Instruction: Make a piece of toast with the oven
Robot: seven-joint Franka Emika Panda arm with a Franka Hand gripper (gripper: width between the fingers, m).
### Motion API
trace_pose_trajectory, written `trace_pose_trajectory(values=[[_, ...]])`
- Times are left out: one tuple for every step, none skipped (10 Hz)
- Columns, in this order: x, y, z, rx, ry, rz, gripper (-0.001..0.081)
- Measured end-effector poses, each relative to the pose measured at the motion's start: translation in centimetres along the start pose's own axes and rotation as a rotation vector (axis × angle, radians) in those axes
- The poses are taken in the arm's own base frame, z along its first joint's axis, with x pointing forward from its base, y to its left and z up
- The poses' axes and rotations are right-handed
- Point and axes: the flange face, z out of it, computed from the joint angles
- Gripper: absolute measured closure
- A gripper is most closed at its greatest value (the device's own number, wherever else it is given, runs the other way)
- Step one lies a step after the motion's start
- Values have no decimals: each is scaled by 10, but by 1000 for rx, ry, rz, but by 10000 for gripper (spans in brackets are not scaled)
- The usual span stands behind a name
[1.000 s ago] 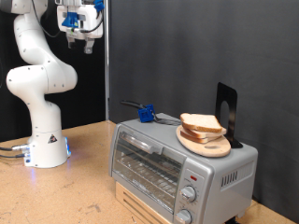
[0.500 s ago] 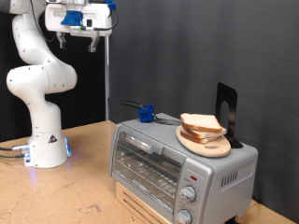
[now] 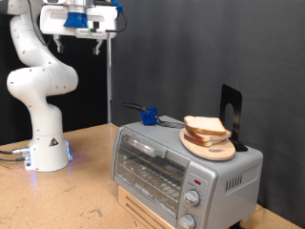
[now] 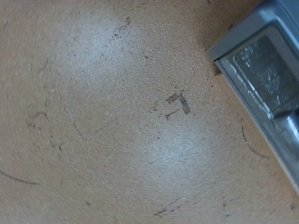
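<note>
The silver oven (image 3: 172, 164) stands on the wooden table at the exterior view's lower right, its glass door shut. A corner of it shows in the wrist view (image 4: 266, 75). Slices of bread lie stacked on a round wooden board (image 3: 214, 150) on the oven's top; the piece of toast (image 3: 205, 125) is the top slice. My gripper (image 3: 80, 44) hangs high at the exterior view's top left, far above the table and well to the left of the oven. Its fingers stand apart with nothing between them. They do not show in the wrist view.
A blue-and-black tool (image 3: 148, 116) lies on the oven's top to the left of the board. A black stand (image 3: 231, 113) rises at the oven's back right. The robot's white base (image 3: 46, 151) sits at the left. Bare wooden tabletop (image 4: 112, 121) lies under the gripper.
The gripper has stayed nearly in place at the same height, and the hand has turned about its axis. The oven, board and bread have not moved.
</note>
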Motion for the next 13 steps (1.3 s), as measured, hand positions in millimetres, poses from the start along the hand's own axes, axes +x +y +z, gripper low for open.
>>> trace_pose_trajectory(values=[[-2,3,-2,27,13,-120,-2],[-3,4,-1,68,34,-234,-2],[-5,7,3,103,49,-321,-2],[-4,8,4,92,41,-282,-2],[-6,8,5,98,0,-290,-2],[-6,6,8,117,-89,-328,-2],[-5,0,11,144,-167,-349,-2],[-3,-12,15,184,-212,-396,-2],[2,-28,20,244,-224,-451,-2],[6,-44,26,295,-199,-449,-2],[5,-54,29,319,-178,-444,-2],[5,-52,31,306,-185,-446,-2],[4,-49,33,280,-223,-470,-2]])
